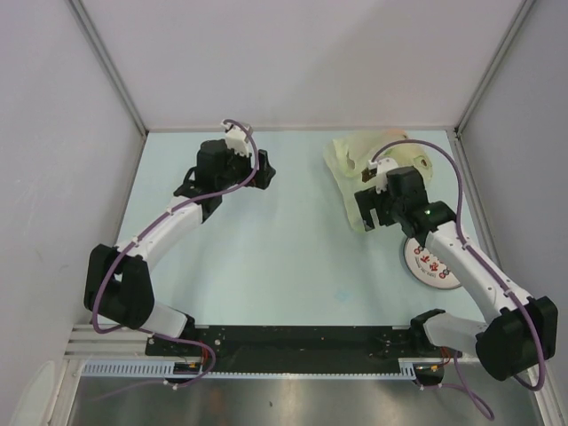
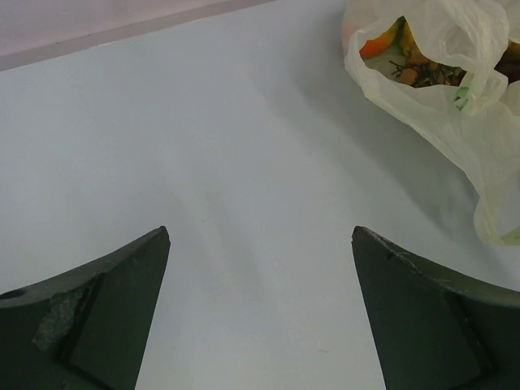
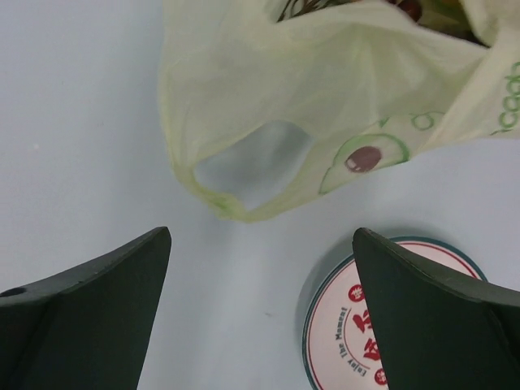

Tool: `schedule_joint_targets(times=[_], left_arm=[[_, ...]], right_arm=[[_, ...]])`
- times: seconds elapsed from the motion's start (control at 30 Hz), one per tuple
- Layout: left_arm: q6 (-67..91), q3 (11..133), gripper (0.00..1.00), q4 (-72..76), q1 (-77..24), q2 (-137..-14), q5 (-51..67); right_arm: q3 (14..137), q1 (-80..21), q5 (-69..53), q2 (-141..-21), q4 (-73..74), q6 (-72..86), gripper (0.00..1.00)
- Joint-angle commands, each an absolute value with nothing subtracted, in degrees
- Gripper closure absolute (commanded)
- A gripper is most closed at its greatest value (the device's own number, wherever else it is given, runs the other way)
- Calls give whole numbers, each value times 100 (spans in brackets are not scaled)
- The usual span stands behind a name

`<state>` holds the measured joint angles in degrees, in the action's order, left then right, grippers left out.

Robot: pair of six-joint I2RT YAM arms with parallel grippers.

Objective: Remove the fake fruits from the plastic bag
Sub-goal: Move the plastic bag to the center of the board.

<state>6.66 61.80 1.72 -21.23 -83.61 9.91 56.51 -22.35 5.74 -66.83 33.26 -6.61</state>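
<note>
Right end effector (image 3: pixel 260 236), released (left end effector (image 2: pixel 260 231) too), hovers beside plastic bag (image 3: pixel 325 97) edge.

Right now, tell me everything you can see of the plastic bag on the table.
The plastic bag is thin, crinkled, translucent pale yellow film with a green avocado print. It lies slumped on the table at the far right, mouth open, fake fruits showing inside. One handle loop lies flat toward the open right tool, which does not touch it. The plate sits close by, apart.
</note>
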Motion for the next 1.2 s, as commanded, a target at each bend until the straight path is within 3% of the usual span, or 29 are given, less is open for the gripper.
schedule_joint_targets(times=[0.0,0.17,0.5,0.67,0.83,0.93,1.1,1.17], left_arm=[[879,6635,0,-156,-2171,-8358,1143],[1063,6846,0,-483,-2171,-8341,607],[1151,6627,1,-369,-2171,-7937,1221],[775,6767,6,-160,-2206,-7963,2447],[-2741,7636,0,-694,-3144,-8542,2022],[-4344,7637,0,-72,-3435,-8902,1855],[-5377,8225,4,466,-3638,-9876,2284],[-5502,8507,10,597,-3726,-10132,2285]], right_arm=[[6107,-1645,106,-6934,2147,-13,2],[6731,-1099,-455,-7496,1636,1036,17],[7339,-1573,-721,-8446,1020,1178,20],[7699,-1679,-317,-8929,1168,1598,22],[8120,-1127,-526,-8798,1485,1802,22],[8183,-705,-633,-8605,1696,1749,21],[7999,-89,-712,-8289,2118,2038,21],[7850,165,-870,-8192,2109,2197,21]])
